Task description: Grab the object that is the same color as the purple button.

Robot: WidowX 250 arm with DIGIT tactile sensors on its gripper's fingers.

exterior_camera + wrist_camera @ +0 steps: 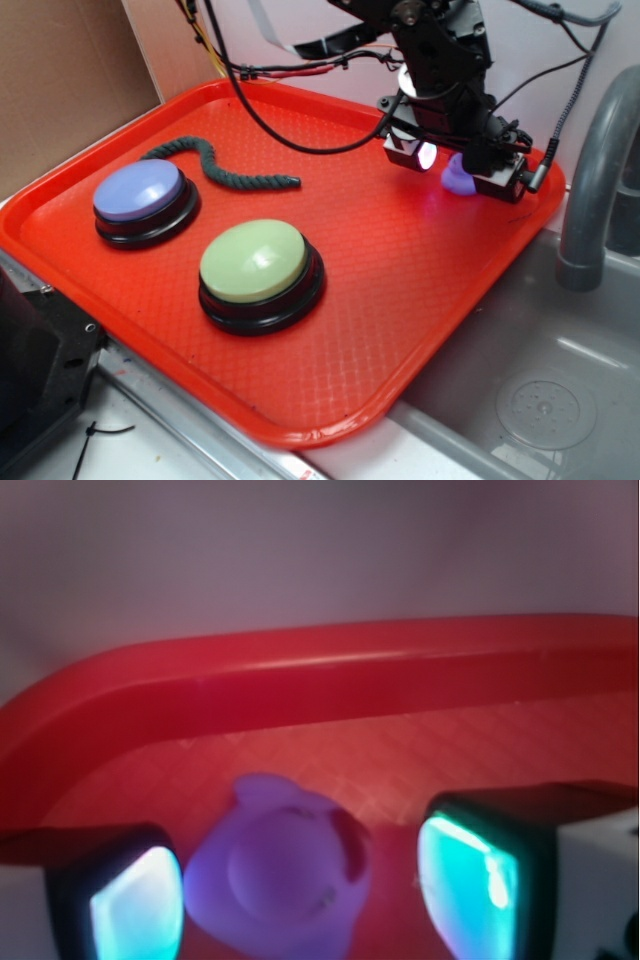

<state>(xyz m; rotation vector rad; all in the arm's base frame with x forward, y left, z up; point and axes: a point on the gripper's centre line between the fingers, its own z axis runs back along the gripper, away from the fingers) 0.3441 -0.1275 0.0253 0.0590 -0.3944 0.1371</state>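
The red tray (330,300) carries everything in play: the purple button (143,198) sits toward its left side, a pale green button (258,268) beside it nearer the front edge, and a dark green rope (215,168) lies curled behind the two. The purple duck (458,177) rests well apart from all of these, in the tray's far right corner close to the raised rim, which is why the arm is reaching over to that end. It matches the lavender dome in colour, so it is the thing to take.

The tool (458,168) is lowered to the tray floor with one finger on each side of the duck. In the wrist view the duck (278,875) lies between the two glowing pads (135,905) (their lit faces tint the toy bluish), nearer the left pad than the right one. The jaws stand apart: a strip of tray surface shows between the duck and the right pad, and on the left the pad looks just beside the toy, though I cannot tell whether it is touching. Nothing is clamped at this moment; the duck sits on the tray under its own weight.

Judging from this, the approach looks finished and the closing is what remains. The rim just behind the duck leaves little room, and so small and rounded a toy could squirt out sideways.
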